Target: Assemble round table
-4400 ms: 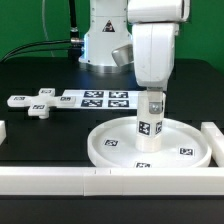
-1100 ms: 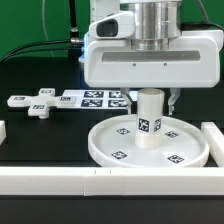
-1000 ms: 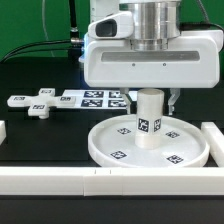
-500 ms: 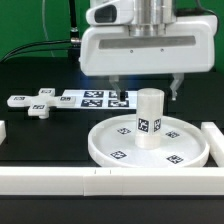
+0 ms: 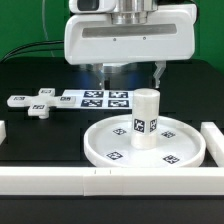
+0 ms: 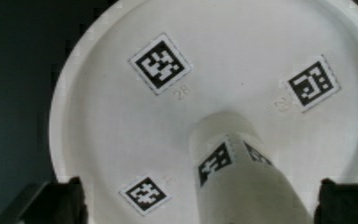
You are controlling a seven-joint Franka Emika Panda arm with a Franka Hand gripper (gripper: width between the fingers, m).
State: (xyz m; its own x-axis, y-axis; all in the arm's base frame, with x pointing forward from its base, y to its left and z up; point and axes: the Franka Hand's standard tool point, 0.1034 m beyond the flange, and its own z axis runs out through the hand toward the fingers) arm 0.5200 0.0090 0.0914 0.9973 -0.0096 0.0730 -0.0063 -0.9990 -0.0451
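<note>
Round table disc (image 5: 100, 150): large, rimmed, lying flat on the surface (image 5: 40, 138) with the cylinder standing on it.
Short thick cylinder (image 5: 146, 118): upright at the disc's centre, long axis vertical.
End effector (image 5: 128, 72): raised above the cylinder, fingers spread wide with nothing between them. The cylinder lies below, nearer the finger on the exterior view's right.
Cross-shaped piece (image 5: 38, 104): flat on the surface, well apart from the cylinder, toward the exterior view's left.
Writing: none legible, only black-and-white square tags.

Robotics lab bench. Black worktop (image 5: 45, 130) with tagged marker board (image 5: 95, 98), fenced by white border blocks (image 5: 50, 180). Green backdrop (image 5: 25, 20) behind the arm (image 5: 130, 40)
</note>
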